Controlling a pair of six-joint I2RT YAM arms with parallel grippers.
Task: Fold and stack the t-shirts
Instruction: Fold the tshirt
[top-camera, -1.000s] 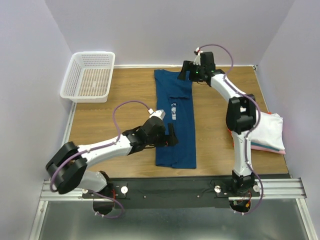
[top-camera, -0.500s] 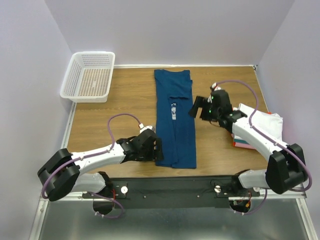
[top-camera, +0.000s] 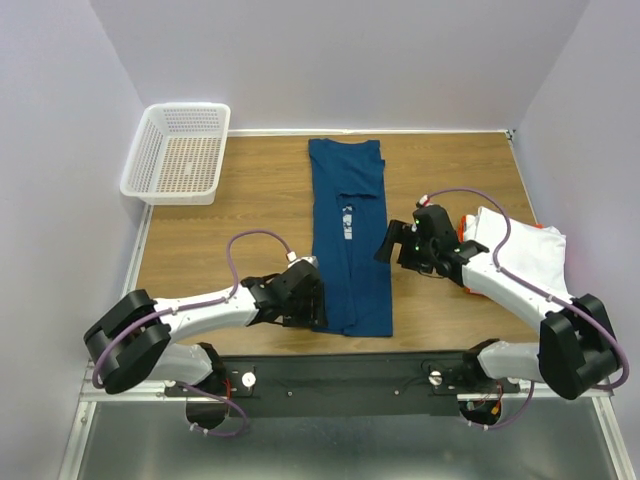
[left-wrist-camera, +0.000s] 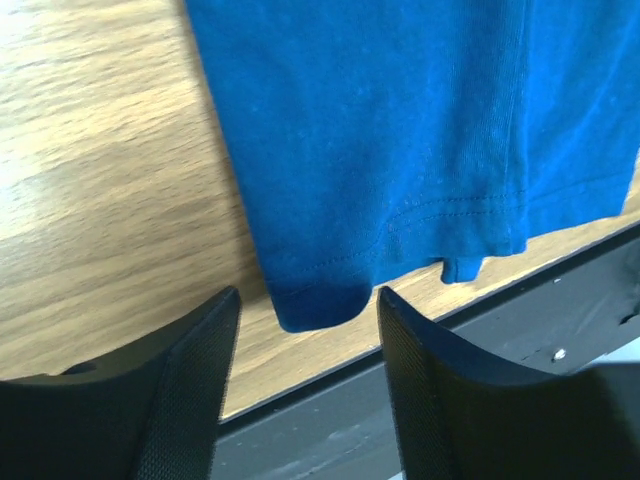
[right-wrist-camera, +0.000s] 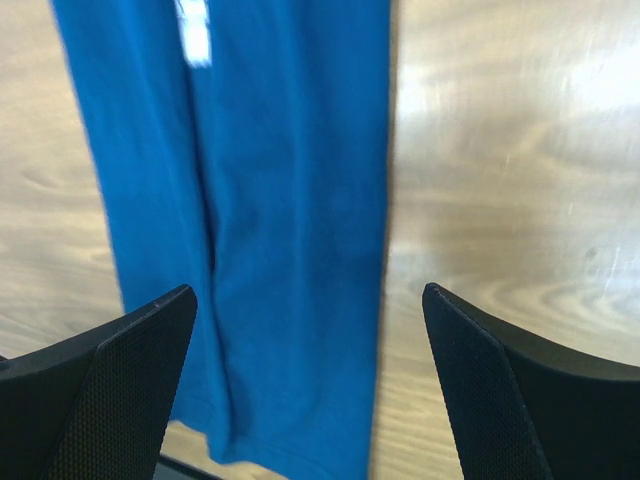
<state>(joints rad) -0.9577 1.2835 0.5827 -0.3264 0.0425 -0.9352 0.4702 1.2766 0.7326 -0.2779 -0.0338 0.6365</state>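
The dark teal-blue tee (top-camera: 348, 235) lies folded into a long strip down the middle of the table, a bit of its white print (top-camera: 346, 220) showing. My left gripper (top-camera: 316, 300) is open and empty over the strip's near left corner (left-wrist-camera: 312, 300). My right gripper (top-camera: 388, 243) is open and empty, just off the strip's right edge (right-wrist-camera: 300, 250). A stack of folded tees with a white one (top-camera: 525, 255) on top lies at the right, pink and orange-red edges under it.
A white mesh basket (top-camera: 180, 152) stands at the back left of the wooden table (top-camera: 230, 230). The black base rail (top-camera: 350, 375) runs along the near edge. Walls close in the left, back and right sides.
My right arm swung from the shirt's far collar end back and down to the strip's right edge. My left gripper moved from mid-strip down to the near left corner.
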